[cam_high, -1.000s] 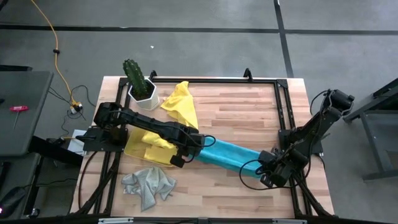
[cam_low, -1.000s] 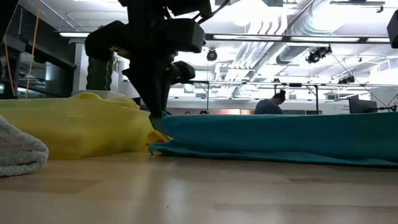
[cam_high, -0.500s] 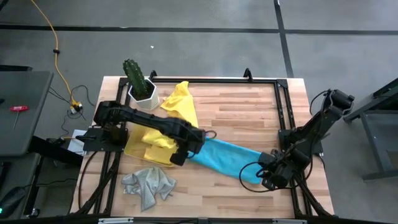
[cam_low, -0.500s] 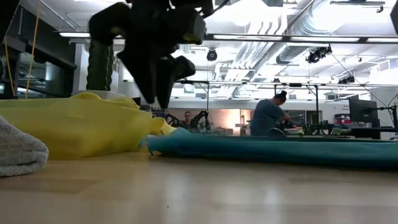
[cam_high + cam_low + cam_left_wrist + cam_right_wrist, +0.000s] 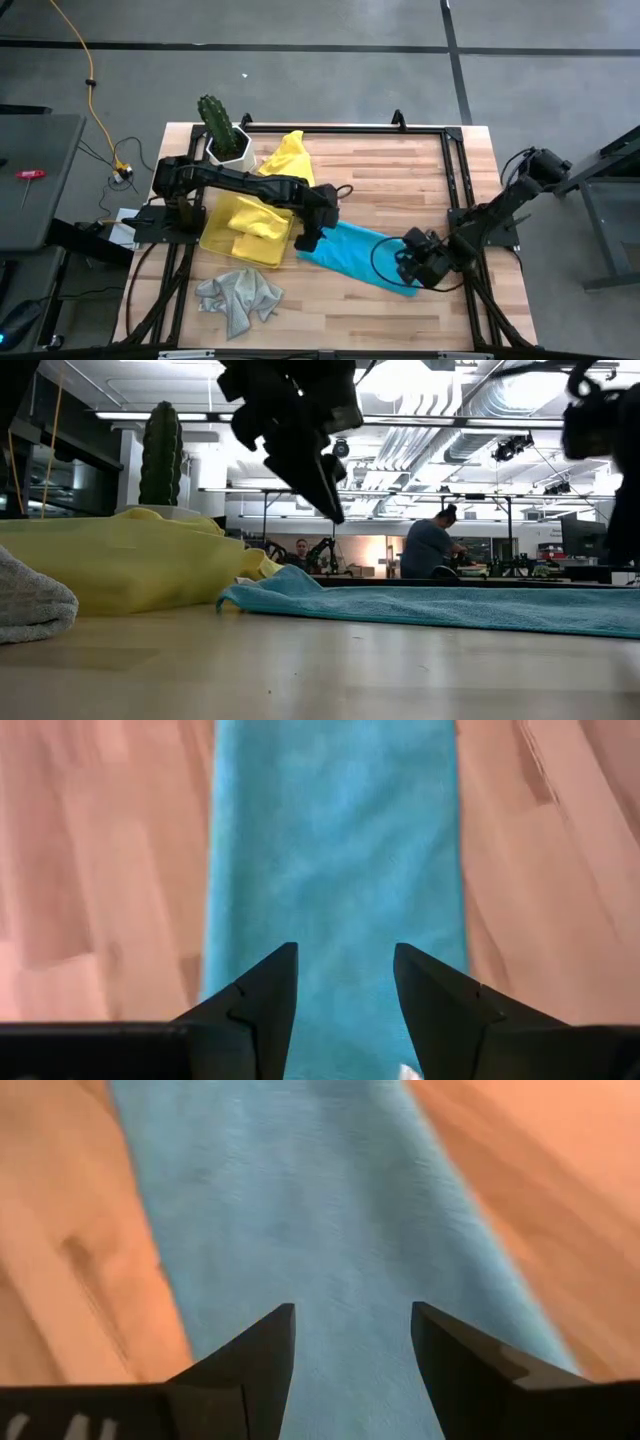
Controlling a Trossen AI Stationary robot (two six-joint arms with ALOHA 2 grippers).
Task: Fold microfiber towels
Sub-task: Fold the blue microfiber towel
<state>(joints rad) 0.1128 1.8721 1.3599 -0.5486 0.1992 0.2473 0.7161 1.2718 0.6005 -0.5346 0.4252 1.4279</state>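
Turquoise towel [image 5: 355,257] flat; no legible writing.

Desk [image 5: 400,170]: butcher-block wood in pale and reddish strips, smooth with a soft sheen in the low view. Turquoise towel [image 5: 355,258]: soft napped cloth, matt, with a fine fuzzy pile in both wrist views. Yellow towels [image 5: 250,222]: matt cloth, limp and creased. Grey towel [image 5: 238,296]: matt cloth, crumpled, nubbly. Left hand [image 5: 345,985] and right hand [image 5: 352,1342]: fingers of dark matt plastic, smooth-faced. Cactus pot [image 5: 232,152]: white, faceted, hard-surfaced. Desk frame [image 5: 452,170]: black metal bar.
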